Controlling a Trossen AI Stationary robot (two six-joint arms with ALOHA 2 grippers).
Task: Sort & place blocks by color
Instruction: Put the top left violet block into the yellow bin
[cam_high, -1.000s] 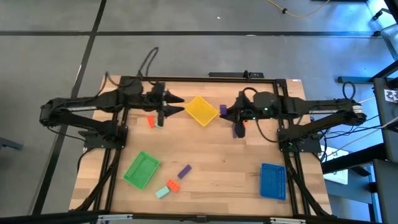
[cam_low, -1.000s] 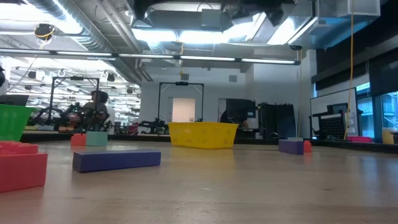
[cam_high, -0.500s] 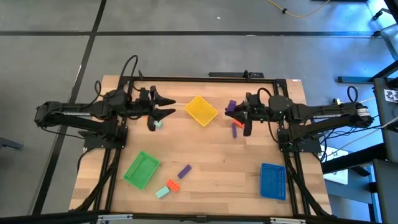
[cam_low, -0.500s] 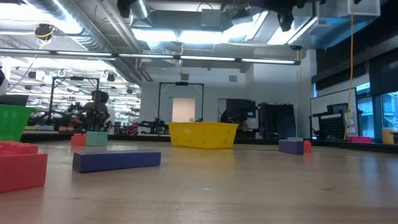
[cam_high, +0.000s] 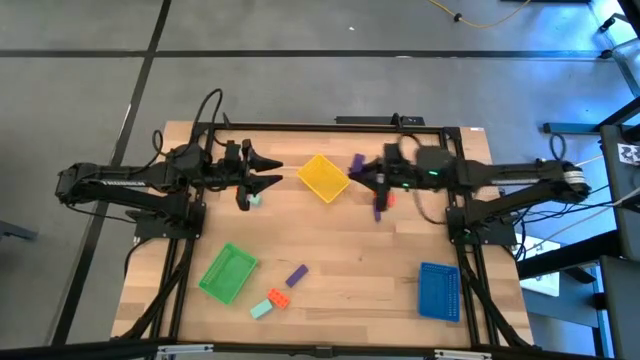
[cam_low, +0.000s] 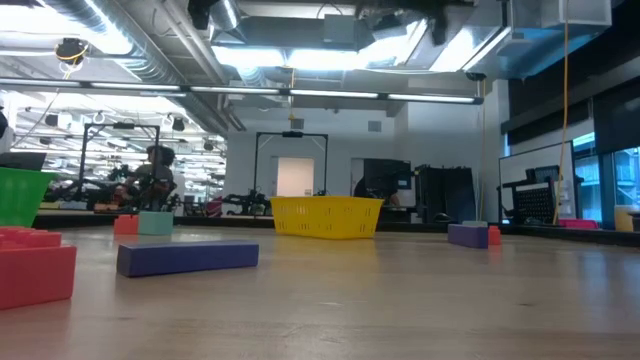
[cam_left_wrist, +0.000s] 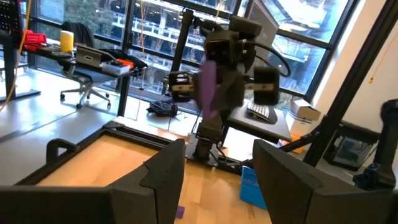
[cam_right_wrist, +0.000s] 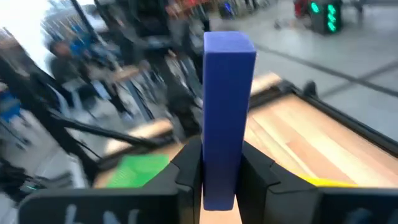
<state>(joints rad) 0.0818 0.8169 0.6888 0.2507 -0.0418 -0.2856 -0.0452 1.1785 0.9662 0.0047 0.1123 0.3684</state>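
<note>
Two arms up off the table, only the R one loaded. Right gripper (cam_high: 362, 174) is clamped on a long purple block (cam_right_wrist: 227, 118); right wrist view shows the block standing up between the two fingers (cam_right_wrist: 189, 168), pinched at its lower end, most of its length sticking out past the tips. High view puts it in the air just beside the yellow tray (cam_high: 323, 178), on that tray's R side, not yet over it.

Left gripper (cam_high: 268, 170) hovers on the other side of the yellow tray, fingers part open, nothing between them (left wrist view: clear gap, R arm w/ the purple piece seen across it). Mint block (cam_high: 254, 201) lies on the wood just below that gripper.

Other blocks on table:
- second purple block (cam_high: 378, 207) w/ an orange-red one (cam_high: 390, 199) touching or just beside it, under the R arm
- purple (cam_high: 296, 274), orange-red (cam_high: 278, 296), mint (cam_high: 261, 309) clustered near the front edge, beside the green tray (cam_high: 228, 273)
- blue tray (cam_high: 438, 290) at front R, looks to hold no blocks

Step in hand, my read: transport phase, block lifted, destination not yet reached. All 3 trays look unfilled, so sorting is at an early stage.

Next move needs: pick the tray for purple (can't tell which from this), carry over it, lower, then open. Block is gripped low and tall, so it may tip on release; lower close to the tray floor first.
</note>
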